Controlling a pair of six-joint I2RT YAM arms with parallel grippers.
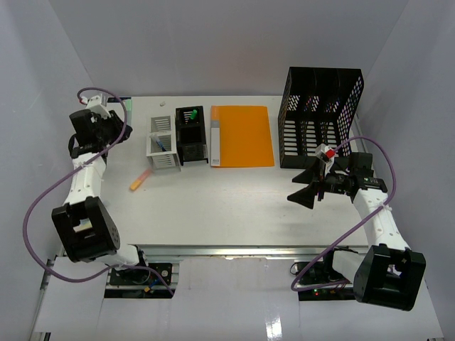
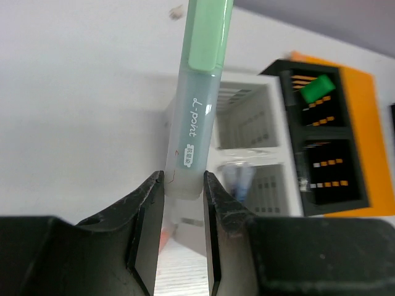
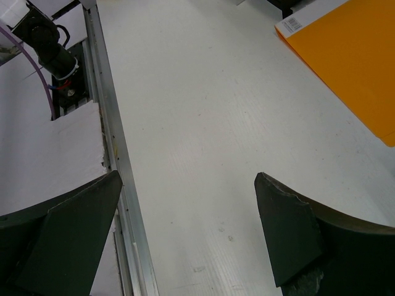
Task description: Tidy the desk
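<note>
The white desk (image 1: 234, 206) has a metal rail (image 1: 227, 250) along its front edge. My left gripper (image 1: 114, 126) is raised over the far left corner. In the left wrist view it (image 2: 184, 185) is shut on a pale green highlighter (image 2: 200, 98), held by its lower end. Beyond it stand a white mesh pen holder (image 2: 247, 129) and a black one (image 2: 321, 142). An orange marker (image 1: 140, 181) lies on the desk left of the holders. My right gripper (image 1: 302, 188) is wide open and empty over the right side of the desk (image 3: 197, 111), near the file rack.
The white holder (image 1: 161, 144) and black holder (image 1: 190, 135) stand side by side at the back. An orange folder (image 1: 242, 135) lies flat beside them. A tall black mesh file rack (image 1: 321, 117) stands at the back right. White walls enclose the desk.
</note>
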